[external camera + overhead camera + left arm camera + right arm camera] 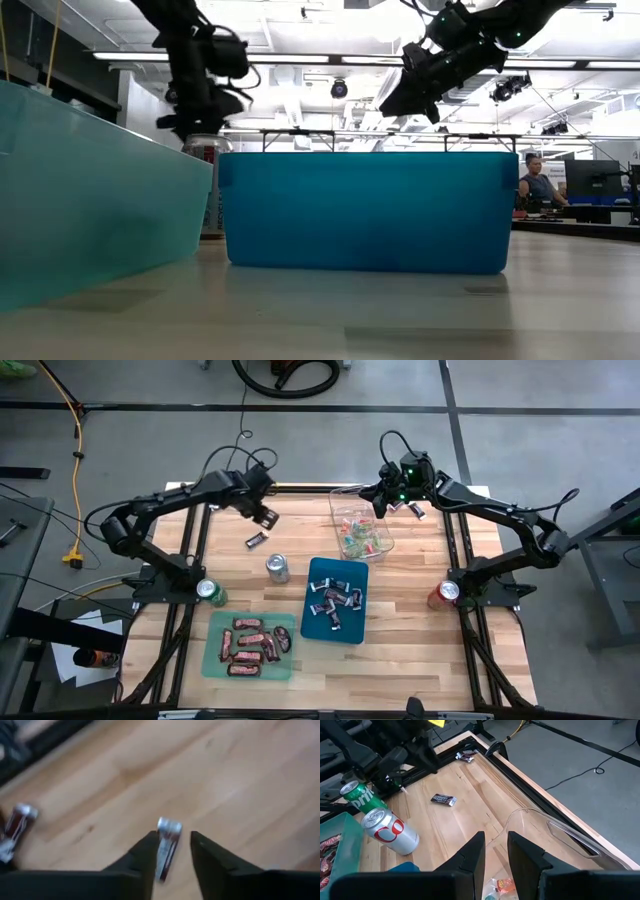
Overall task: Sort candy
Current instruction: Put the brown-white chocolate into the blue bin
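A dark, silver-ended candy [255,541] lies flat on the wooden table. My left gripper [266,516] hangs above it, pointing steeply down and open. In the left wrist view the candy [167,847] shows on the wood beyond the gap between the fingers. A second piece [20,820] lies by the table's far rail [466,755]. My right gripper [384,502] hovers open and holds nothing, over the far end of a clear container [362,520] of small bright sweets.
A blue tray [318,622] holds dark and silver pieces, and a green tray [212,656] holds red-brown bars. A silver can [277,567], a green can [210,592] and a red can [443,594] stand on the table. Bare wood lies left of the silver can.
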### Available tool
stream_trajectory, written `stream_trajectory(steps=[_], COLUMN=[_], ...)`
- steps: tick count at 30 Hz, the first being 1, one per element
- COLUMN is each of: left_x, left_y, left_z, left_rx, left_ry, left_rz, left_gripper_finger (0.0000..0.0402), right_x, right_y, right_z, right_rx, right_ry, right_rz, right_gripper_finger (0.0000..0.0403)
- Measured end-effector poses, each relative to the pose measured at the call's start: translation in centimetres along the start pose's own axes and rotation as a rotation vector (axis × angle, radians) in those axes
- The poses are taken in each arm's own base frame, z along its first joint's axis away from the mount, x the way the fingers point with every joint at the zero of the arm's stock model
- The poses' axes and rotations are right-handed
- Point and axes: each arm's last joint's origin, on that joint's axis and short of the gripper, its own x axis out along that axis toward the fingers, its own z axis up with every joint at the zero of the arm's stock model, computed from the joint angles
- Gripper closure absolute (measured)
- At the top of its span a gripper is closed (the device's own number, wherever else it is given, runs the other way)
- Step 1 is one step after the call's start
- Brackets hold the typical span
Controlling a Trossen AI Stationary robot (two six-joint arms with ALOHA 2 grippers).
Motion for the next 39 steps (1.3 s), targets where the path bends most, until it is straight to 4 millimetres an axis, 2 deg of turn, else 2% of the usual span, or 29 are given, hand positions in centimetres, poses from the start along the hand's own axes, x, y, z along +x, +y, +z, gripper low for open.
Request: stream_trajectory(steps=[6,11,15,22,29,34,39], left_x=[1.0,3.3,5.3,7.1,8.0,9.5,10.1], left_y=[1.3,1.6,1.5,1.5,1.6,1.2,0.6], left_z=[-1.3,-3.6,-5.1,-5.7,-6.2,-6.3,-6.6], left_rx=[0.019,0.024,0.035,0.043,0.096,0.151,0.157], left_ry=[0.143,0.239,0.233,0.112,0.150,0.202,0.223], left_rz=[-0.065,-0.089,-0.089,-0.037,-0.030,-0.019,0.027], left_gripper_finger=[0.0203,0.0165,0.0161,0.0161,0.0161,0.0161,0.0169], right_x=[0.0,0.0,0.0,0.0,0.0,0.0,0.0], right_y=[0.0,0.0,0.0,0.0,-0.1,-0.2,-0.2], right_z=[0.0,0.0,0.0,0.0,0.0,0.0,-0.1], right_rx=[0.000,0.002,0.003,0.040,0.069,0.073,0.080], right_ry=[-0.001,0.000,-0.001,-0.001,-0.007,-0.004,0.007], right_rz=[0.000,0.000,0.000,-0.002,-0.048,-0.054,-0.056], right_gripper_finger=[0.0327,0.0327,0.0327,0.0327,0.0327,0.0327,0.0327])
